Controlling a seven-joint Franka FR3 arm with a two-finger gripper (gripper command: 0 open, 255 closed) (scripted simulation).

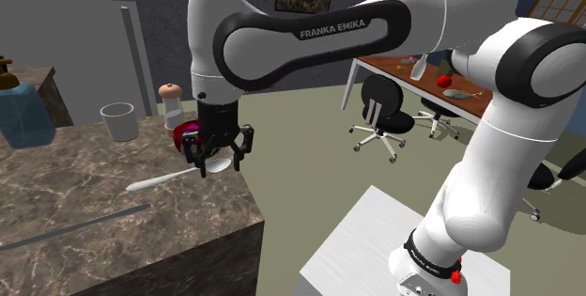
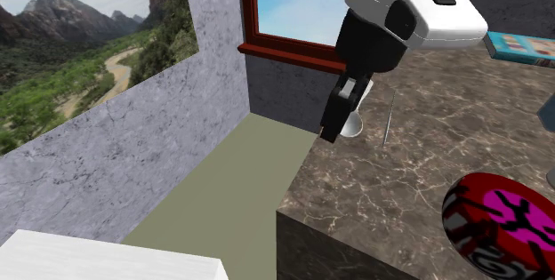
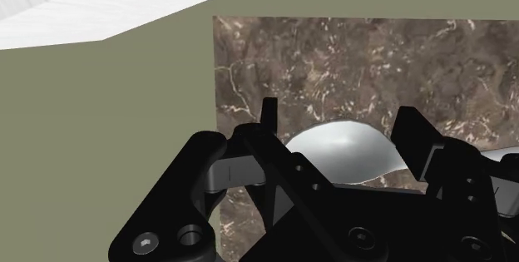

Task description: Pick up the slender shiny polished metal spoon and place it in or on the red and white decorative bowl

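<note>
A slender silvery spoon point(image 1: 164, 179) lies flat on the brown marble counter point(image 1: 84, 200), its handle pointing to the shoulder view's left. My black gripper point(image 1: 218, 160) hangs low over the spoon's bowl end point(image 3: 341, 150), near the counter's corner. It is open, one finger point(image 3: 269, 119) on each side of the spoon's bowl; I cannot tell whether they touch it. The red and white bowl point(image 2: 505, 225), with magenta inside, stands on the counter just behind the gripper point(image 2: 336, 125), partly hidden by it in the shoulder view point(image 1: 186, 132).
A white cup point(image 1: 119, 121), a small jar point(image 1: 171, 102) and a blue jug point(image 1: 24, 116) stand further back on the counter. A thin rod point(image 1: 80, 227) lies nearer the front. The counter edge point(image 1: 252, 205) drops to the floor right beside the gripper. Office chairs point(image 1: 383, 116) stand beyond.
</note>
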